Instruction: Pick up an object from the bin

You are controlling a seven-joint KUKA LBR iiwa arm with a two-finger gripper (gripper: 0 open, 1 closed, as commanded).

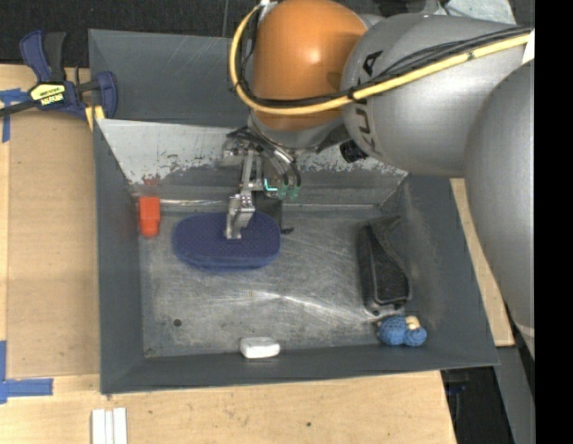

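The gripper [252, 230], whose open or closed state cannot be determined, is positioned over the disc [212, 248], a flat dark-blue oval lying just right of the orange block [149, 216].

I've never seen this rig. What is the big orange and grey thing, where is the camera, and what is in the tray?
That is a robot arm, reaching in from the right; the orange dome is its cover. The one camera looks down, slightly sideways, on a grey metal bin. The arm's gripper hangs low over a flat dark blue oval disc lying on the floor, left of the bin's middle. Also there: a small orange block at the left, a long black object at the right, a small blue toy below it, a small white piece by the near wall.
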